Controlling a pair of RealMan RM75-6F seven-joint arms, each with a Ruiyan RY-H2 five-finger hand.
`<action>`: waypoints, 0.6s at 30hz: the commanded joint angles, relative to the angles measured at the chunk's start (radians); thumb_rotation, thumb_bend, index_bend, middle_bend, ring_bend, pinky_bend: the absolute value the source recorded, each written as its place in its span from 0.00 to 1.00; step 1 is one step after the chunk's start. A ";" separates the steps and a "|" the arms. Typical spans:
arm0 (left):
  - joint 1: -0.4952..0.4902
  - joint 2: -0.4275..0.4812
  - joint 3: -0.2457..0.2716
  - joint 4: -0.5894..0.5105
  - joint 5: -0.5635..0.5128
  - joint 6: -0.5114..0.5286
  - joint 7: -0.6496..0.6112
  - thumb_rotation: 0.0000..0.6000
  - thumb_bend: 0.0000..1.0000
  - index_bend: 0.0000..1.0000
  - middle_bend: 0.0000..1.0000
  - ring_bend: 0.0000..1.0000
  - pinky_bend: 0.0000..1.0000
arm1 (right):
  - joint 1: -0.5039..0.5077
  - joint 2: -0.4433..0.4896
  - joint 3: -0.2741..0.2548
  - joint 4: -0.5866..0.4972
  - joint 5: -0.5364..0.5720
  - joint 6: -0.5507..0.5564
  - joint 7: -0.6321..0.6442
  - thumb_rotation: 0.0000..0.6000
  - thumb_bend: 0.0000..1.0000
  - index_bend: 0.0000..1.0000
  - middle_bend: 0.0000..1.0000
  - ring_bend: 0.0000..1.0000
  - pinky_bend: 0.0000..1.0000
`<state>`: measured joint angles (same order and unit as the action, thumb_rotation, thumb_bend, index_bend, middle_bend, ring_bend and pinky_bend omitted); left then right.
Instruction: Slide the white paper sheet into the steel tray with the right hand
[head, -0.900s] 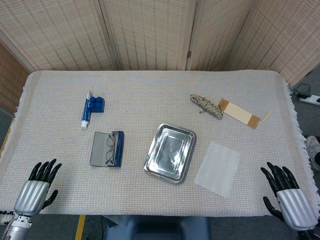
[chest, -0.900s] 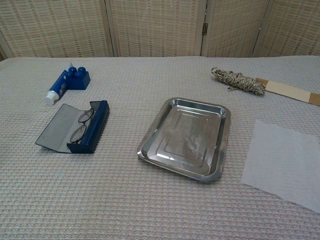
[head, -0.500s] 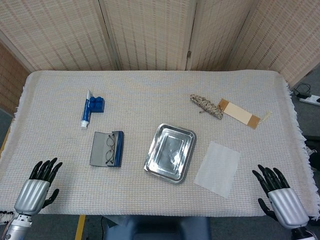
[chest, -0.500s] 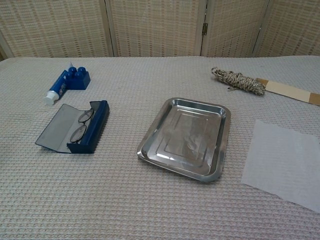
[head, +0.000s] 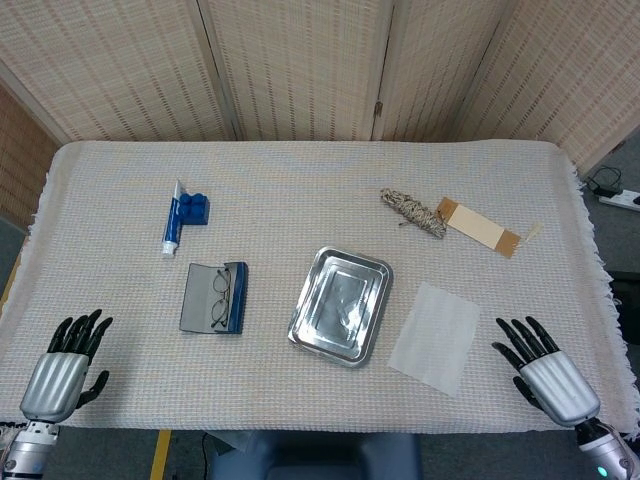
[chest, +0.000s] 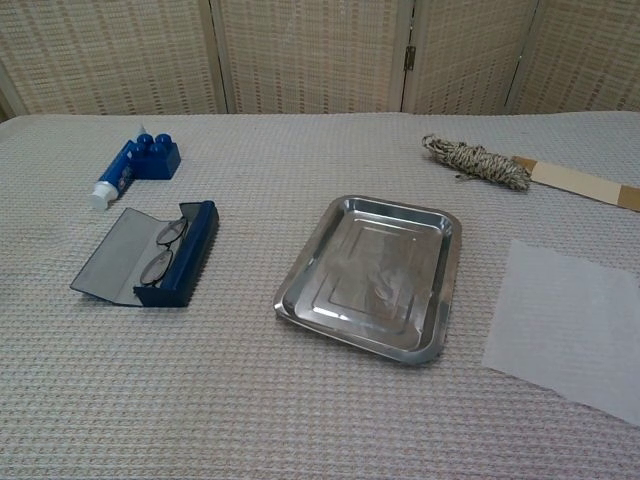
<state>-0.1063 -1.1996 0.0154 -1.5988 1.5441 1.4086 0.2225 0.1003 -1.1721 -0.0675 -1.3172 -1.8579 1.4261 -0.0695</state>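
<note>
The white paper sheet (head: 437, 336) (chest: 570, 325) lies flat on the tablecloth, just right of the steel tray (head: 341, 304) (chest: 372, 274), which holds nothing. My right hand (head: 545, 373) hovers at the table's front right, a little right of the sheet, fingers spread and holding nothing. At the front left corner my left hand (head: 62, 369) is likewise spread and holds nothing. Neither hand shows in the chest view.
An open blue glasses case with spectacles (head: 215, 297) lies left of the tray. A toothpaste tube and blue block (head: 185, 215) sit further back left. A rope bundle (head: 412, 212) and a cardboard strip (head: 480, 227) lie at the back right.
My right hand has moved left and toward the paper sheet. The left hand has shifted slightly to the left. Nothing on the table has shifted.
</note>
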 joint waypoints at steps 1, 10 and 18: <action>-0.017 -0.012 -0.014 0.021 -0.015 -0.019 0.011 1.00 0.44 0.00 0.00 0.00 0.00 | 0.049 -0.103 0.014 0.172 0.010 -0.017 0.113 1.00 0.46 0.27 0.00 0.00 0.00; -0.043 -0.028 -0.039 0.074 -0.083 -0.074 -0.015 1.00 0.44 0.00 0.00 0.00 0.00 | 0.095 -0.300 0.010 0.502 0.030 -0.008 0.277 1.00 0.46 0.27 0.00 0.00 0.00; -0.050 -0.033 -0.046 0.088 -0.122 -0.093 -0.005 1.00 0.44 0.00 0.00 0.00 0.00 | 0.128 -0.436 -0.007 0.718 0.043 -0.009 0.387 1.00 0.46 0.27 0.00 0.00 0.00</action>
<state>-0.1552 -1.2317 -0.0294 -1.5131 1.4258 1.3185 0.2167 0.2115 -1.5655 -0.0675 -0.6505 -1.8225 1.4174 0.2843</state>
